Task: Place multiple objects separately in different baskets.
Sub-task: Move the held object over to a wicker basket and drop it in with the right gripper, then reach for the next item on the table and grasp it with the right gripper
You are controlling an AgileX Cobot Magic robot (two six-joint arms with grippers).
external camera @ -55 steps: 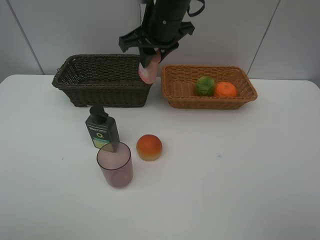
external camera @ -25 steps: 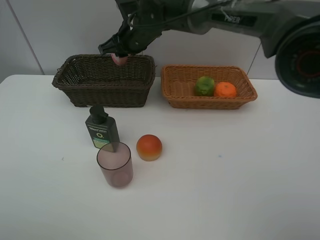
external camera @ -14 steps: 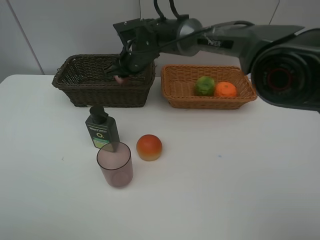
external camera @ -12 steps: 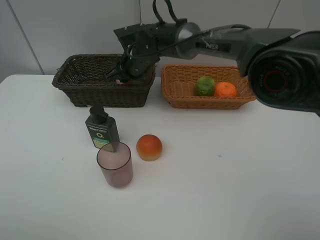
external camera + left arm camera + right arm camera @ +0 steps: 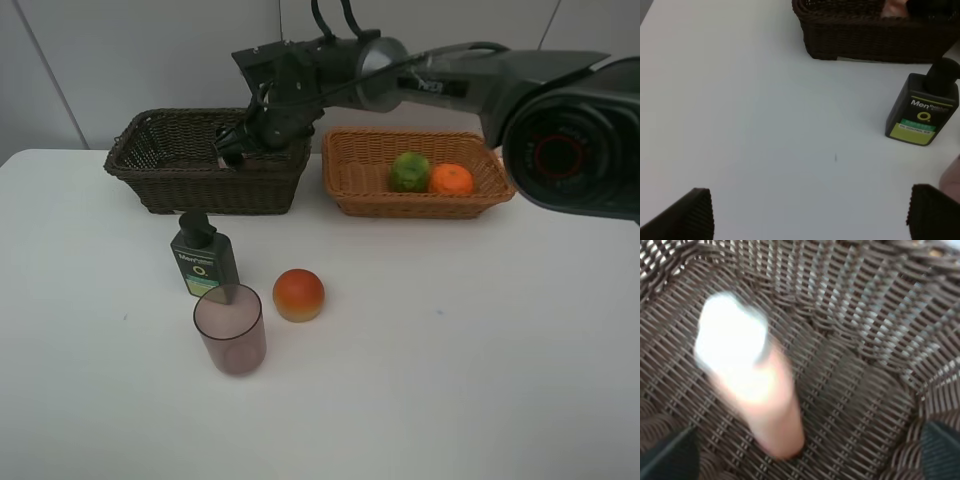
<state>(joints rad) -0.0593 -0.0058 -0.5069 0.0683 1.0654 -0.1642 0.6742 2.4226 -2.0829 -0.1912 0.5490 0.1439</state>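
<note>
My right gripper (image 5: 232,152) reaches across into the dark brown basket (image 5: 200,185). In the right wrist view the right gripper (image 5: 805,455) is open, its fingertips wide apart. The pink bottle with white cap (image 5: 760,390) shows blurred between them, over the woven floor of the dark basket (image 5: 865,315). The light tan basket (image 5: 420,205) holds the green fruit (image 5: 409,171) and the tangerine (image 5: 451,179). The dark green pump bottle (image 5: 203,262), mauve cup (image 5: 231,330) and red-orange fruit (image 5: 298,294) stand on the table. My left gripper (image 5: 815,215) is open and empty above the table.
In the left wrist view the pump bottle (image 5: 922,112) stands in front of the dark basket (image 5: 865,37). The white table (image 5: 480,340) ends at a grey wall behind the baskets.
My right gripper carried the pink bottle left over the dark basket and lowered it inside. The jaws now stand wide apart around it. The other things have not moved.
</note>
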